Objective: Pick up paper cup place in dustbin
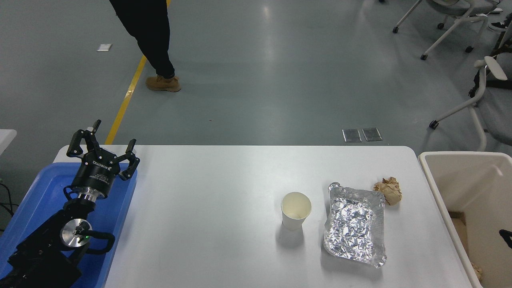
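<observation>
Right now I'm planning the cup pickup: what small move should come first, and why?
Probably bring the right arm, barely showing at the right edge over the bin, leftward toward the cup. The cup stands upright and untouched, left of the foil tray.

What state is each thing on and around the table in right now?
paper cup: upright on the table, empty, not gripped.
foil tray: flat, right of the cup, apart from it.
brown paper ball: crumpled, beside the tray's far corner.
dustbin: open, off the table's right end.
left gripper: open, over the blue tray.
</observation>
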### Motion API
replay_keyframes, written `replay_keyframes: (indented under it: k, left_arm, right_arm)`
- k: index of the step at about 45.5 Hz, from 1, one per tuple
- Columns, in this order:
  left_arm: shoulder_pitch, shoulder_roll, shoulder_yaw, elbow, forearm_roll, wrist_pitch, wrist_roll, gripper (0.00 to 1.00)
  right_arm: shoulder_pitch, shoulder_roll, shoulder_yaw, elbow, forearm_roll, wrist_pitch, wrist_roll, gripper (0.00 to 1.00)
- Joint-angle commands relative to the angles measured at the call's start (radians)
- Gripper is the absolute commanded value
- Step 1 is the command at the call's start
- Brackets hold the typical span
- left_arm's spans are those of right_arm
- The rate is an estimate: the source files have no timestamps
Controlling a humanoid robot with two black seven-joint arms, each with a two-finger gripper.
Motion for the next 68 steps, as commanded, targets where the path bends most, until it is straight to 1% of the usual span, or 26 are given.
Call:
replay_keyframes:
  k: [1, 41, 54, 68]
  left_arm:
    - [0.0, 0.0, 0.0, 0.0, 0.0, 0.0, 0.0, 0.98]
    - [0.0, 0.0, 0.002, 0.001, 0.0, 0.001, 0.0, 0.98]
    - [0.0, 0.0, 0.0, 0.0, 0.0, 0.0, 0.0, 0.98]
    - [0.0, 0.0, 0.0, 0.0, 0.0, 0.001, 0.0, 0.98]
  right_arm:
    - [-0.006, 0.001, 0.001, 0.001, 0.001, 0.0, 0.0, 1.0]
    - [-0.004, -0.001, 0.002, -0.003, 0.014, 0.0, -0.002, 1.0]
    - [-0.006, 0.001, -0.01, -0.003, -0.001, 0.0, -0.002, 1.0]
    - [0.011, -0.039, -0.013, 0.007, -0.004, 0.006, -0.002, 1.0]
